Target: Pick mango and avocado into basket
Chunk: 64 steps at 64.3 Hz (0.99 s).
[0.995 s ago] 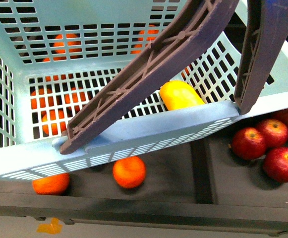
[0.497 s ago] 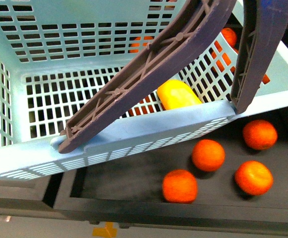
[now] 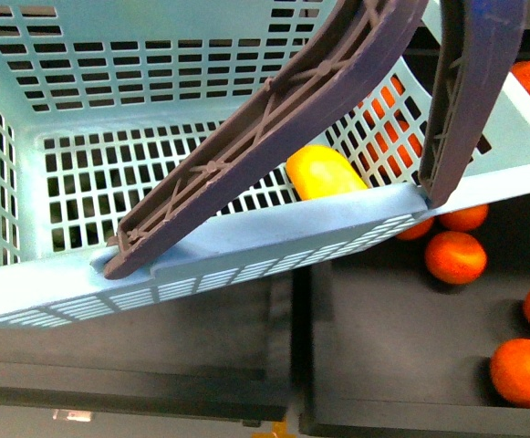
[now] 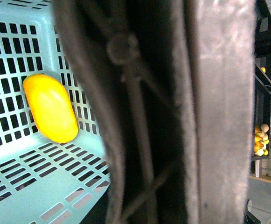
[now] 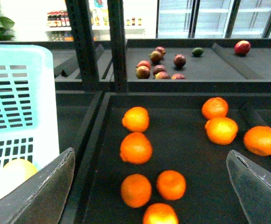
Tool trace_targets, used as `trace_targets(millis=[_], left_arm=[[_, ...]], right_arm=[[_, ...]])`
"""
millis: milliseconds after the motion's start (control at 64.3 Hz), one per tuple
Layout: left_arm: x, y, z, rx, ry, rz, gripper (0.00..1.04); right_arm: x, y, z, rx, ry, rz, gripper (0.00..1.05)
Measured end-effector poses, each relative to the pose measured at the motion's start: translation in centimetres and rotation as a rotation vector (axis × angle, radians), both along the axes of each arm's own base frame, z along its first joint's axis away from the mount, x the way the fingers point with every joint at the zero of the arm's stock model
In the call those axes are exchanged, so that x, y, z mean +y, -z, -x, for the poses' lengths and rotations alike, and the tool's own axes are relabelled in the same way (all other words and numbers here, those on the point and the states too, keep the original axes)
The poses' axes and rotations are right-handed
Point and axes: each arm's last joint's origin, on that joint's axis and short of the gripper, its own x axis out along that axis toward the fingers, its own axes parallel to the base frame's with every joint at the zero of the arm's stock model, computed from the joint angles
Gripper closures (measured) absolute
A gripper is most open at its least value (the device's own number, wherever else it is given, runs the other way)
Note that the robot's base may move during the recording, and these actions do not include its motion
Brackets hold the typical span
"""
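within the last second the display beneath the basket has been seen to slide rightward in the front view: the red apples that lay at the right are gone from sight, the oranges that were under the near wall have been carried off to the right, and a divider between two dark trays is now shown below the rim. from this it is judged that the whole rig is being moved to its left along the shelves, not that any fruit has been handled. the mango has been kept where it was, on the slotted floor in the near right corner of the basket, just behind the raised handle, so that half of the task is taken as done. no avocado is seen inside the basket; a small dark green fruit, probably the avocado, is shown on a far tray beside some dark red fruit, well apart from the basket. the right gripper is spread wide with nothing between its fingers. the left wrist view is filled by the handle, and whether the left gripper is clenched on it cannot be told.
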Motion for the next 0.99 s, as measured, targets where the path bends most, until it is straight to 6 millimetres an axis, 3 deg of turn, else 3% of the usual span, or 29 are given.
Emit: trace_targets(millis=[995], left_arm=[[0.00, -0.04, -0.01, -0.003, 0.002, -0.001, 0.91]], right_arm=[[-0.01, 0.01, 0.00, 0.001, 0.001, 0.000, 0.09]])
